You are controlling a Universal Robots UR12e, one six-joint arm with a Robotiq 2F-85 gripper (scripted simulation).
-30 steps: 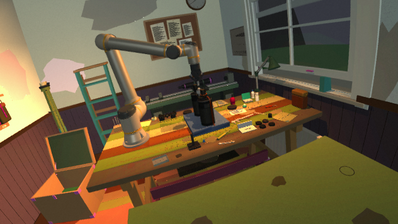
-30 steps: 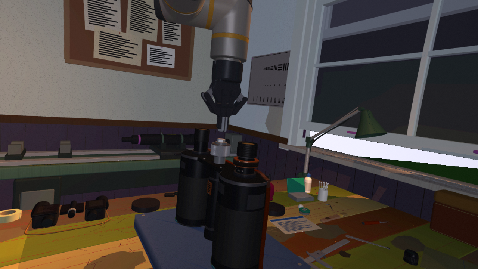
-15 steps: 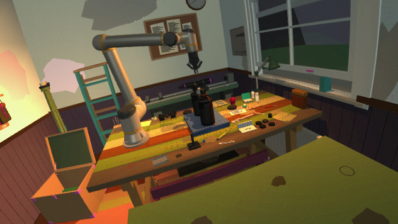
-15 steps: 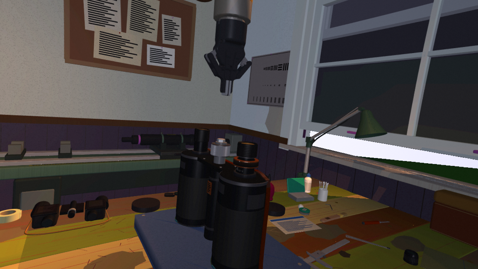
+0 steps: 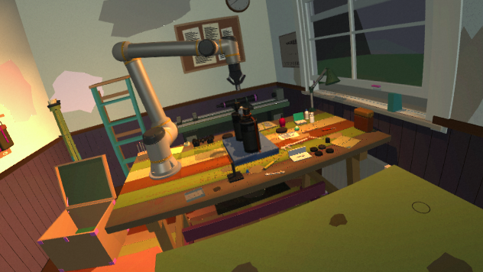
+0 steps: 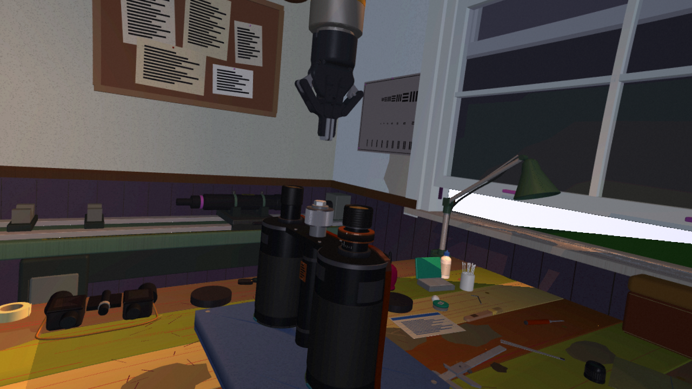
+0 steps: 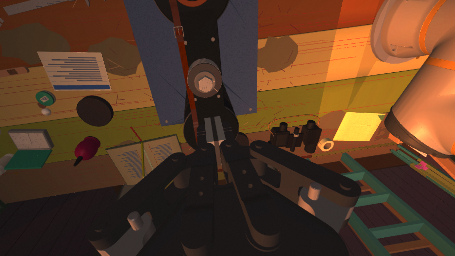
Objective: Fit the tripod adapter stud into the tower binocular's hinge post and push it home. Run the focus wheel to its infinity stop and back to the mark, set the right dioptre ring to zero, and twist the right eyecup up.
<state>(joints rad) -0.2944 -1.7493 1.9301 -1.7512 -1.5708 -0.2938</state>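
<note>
The grey tripod adapter stud (image 6: 318, 218) stands upright in the hinge post between the two black barrels of the tower binocular (image 6: 319, 290), which sits on end on a blue mat (image 5: 250, 151). From the wrist camera the stud's hexagonal top (image 7: 205, 84) shows inside a knurled ring. The near barrel carries an orange-ringed eyepiece and eyecup (image 6: 357, 225); the far barrel has a plain black one (image 6: 292, 201). My gripper (image 6: 327, 130) hangs high above the binocular, pointing down. It is closed and holds nothing.
Behind the bench runs a green optical rail with a small telescope (image 6: 232, 201) and a pinboard on the wall. A desk lamp (image 6: 530, 181) stands right by the window. Lens caps (image 5: 321, 149), papers, a small binocular (image 6: 99, 305) and tape lie around the mat.
</note>
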